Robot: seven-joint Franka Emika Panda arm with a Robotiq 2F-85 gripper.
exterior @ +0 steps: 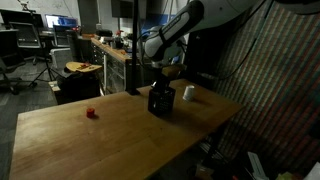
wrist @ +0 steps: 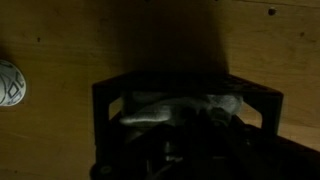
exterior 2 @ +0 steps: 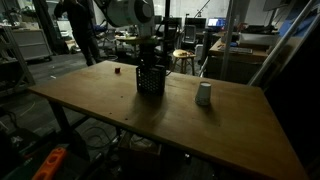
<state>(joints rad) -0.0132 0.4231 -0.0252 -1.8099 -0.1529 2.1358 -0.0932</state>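
On the wooden table a white cup stands well apart from a small red object.

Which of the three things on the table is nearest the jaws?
The black basket, right beneath them; the white cup stands apart, the small red object farther off.

No readable text, label or number shows on the black crate, the white cup or the tabletop.
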